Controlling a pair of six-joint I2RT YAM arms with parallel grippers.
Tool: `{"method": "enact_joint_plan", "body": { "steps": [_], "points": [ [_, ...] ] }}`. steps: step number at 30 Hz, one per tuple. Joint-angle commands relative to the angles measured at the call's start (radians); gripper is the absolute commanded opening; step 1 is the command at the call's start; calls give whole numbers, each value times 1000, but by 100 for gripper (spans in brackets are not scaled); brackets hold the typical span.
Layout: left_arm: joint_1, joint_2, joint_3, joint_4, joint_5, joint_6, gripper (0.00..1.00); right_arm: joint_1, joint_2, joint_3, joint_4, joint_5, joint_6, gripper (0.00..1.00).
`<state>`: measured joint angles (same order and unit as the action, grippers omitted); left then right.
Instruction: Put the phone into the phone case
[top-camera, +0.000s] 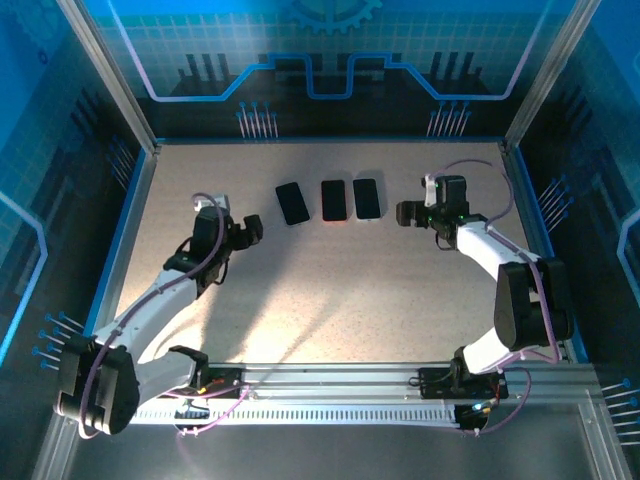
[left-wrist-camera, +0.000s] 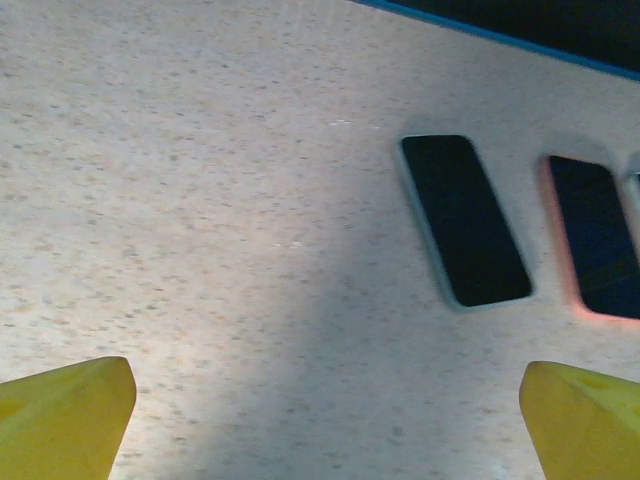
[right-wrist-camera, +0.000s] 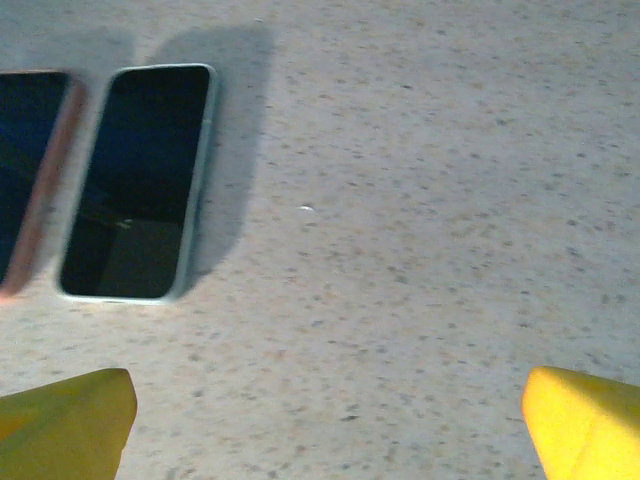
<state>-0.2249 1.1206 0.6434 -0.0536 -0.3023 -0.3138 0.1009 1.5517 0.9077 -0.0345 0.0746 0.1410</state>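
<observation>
Three flat black rectangles lie side by side at the back middle of the table: the left one (top-camera: 292, 203), the middle one (top-camera: 333, 200) and the right one (top-camera: 367, 198). In the left wrist view the left one (left-wrist-camera: 465, 220) has a grey-green rim and the middle one (left-wrist-camera: 597, 238) a pink rim. In the right wrist view the right one (right-wrist-camera: 138, 182) has a pale green rim. Which is the phone and which the phone case I cannot tell. My left gripper (top-camera: 250, 229) (left-wrist-camera: 325, 430) hangs open, left of the row. My right gripper (top-camera: 405, 212) (right-wrist-camera: 325, 430) hangs open, right of it. Both hold nothing.
The speckled tabletop (top-camera: 330, 290) is ringed by a blue raised edge (top-camera: 135, 215) and metal frame posts (top-camera: 105, 70). An aluminium rail (top-camera: 330, 385) with both arm bases runs along the near side.
</observation>
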Motion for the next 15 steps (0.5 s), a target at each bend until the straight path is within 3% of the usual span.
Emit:
{"method": "enact_joint_plan", "body": {
  "steps": [1, 5, 9, 15],
  "points": [
    [59, -11, -48, 89, -49, 132, 99, -13, 10, -13, 128, 106, -77, 100],
    [138, -1, -111, 208, -30, 166, 99, -19, 17, -23, 185, 147, -134, 100],
    [182, 65, -163, 387, 6, 219, 99, -28, 25, -9, 182, 114, -145, 100],
    [192, 217, -180, 601, 53, 263, 99, -28, -39, -149, 419, 100, -201, 100]
  ]
}}
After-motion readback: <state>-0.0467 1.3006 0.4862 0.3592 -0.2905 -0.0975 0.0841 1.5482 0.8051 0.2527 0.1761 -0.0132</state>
